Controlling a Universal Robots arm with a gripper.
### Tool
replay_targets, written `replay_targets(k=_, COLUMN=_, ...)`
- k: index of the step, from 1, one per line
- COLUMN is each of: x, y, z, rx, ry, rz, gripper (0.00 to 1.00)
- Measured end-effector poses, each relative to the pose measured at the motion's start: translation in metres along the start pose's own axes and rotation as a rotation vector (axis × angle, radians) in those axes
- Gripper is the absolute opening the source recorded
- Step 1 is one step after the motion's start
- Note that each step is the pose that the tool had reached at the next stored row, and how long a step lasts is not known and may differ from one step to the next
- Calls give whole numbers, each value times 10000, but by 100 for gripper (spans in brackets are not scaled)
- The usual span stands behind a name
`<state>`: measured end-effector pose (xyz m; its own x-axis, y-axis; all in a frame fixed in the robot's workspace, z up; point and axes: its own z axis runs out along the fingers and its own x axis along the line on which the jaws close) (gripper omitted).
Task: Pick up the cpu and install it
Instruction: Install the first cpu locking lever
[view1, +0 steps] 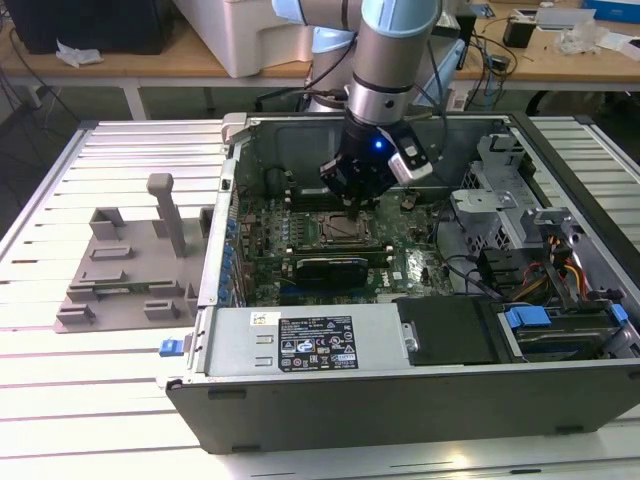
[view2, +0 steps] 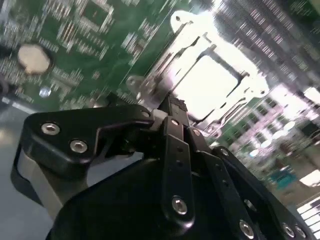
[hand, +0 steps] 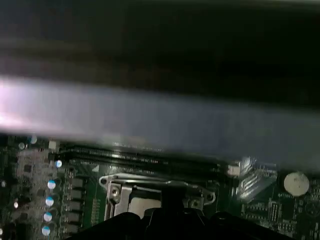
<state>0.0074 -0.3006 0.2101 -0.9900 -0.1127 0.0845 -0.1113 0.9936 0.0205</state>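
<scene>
On a slatted metal desk (view1: 90, 400) an open case (view1: 400, 390) is laid, with a grey moulded tray (view1: 120, 280) beside it and cluttered benches behind. Over the socket (view1: 350, 228) the tool (view1: 352, 205) is lowered. In the second wrist view its black fingers (view2: 172, 107) are seen closed together, just above the bright square cpu (view2: 207, 87) seated in the metal frame.

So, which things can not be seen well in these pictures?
- Whether the claw is open or shut: in the exterior view it is small and dark above the socket.
- The cpu edges: glare washes them out in the second wrist view.
- The socket's near part in the first wrist view: hidden by the claw body.
</scene>
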Motion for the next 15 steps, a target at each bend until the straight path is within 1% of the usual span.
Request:
replay_targets(k=2, x=17, y=-150, z=-4, rx=0, ry=0, rz=-2, gripper=11)
replay_targets(k=3, x=19, y=-163, z=-19, rx=-1, ry=-2, rz=-2, gripper=11)
replay_targets(k=4, x=24, y=-166, z=-60, rx=1, ry=0, rz=-1, gripper=11)
replay_targets(k=5, x=29, y=-165, z=-120, rx=1, ry=-1, rz=0, gripper=11)
replay_targets(k=8, x=41, y=-163, z=-262, rx=1, ry=-1, rz=-1, gripper=11)
replay_targets(k=10, x=50, y=-160, z=-370, rx=-1, ry=-2, rz=-1, gripper=11)
replay_targets(k=11, x=56, y=-159, z=-447, rx=1, ry=-1, rz=-1, gripper=11)
replay_targets(k=13, x=71, y=-155, z=-624, rx=2, ry=-1, rz=-1, gripper=11)
replay_targets(k=14, x=73, y=-154, z=-649, rx=-1, ry=-2, rz=-2, gripper=11)
replay_targets(k=15, x=73, y=-154, z=-649, rx=-1, ry=-3, rz=-2, gripper=11)
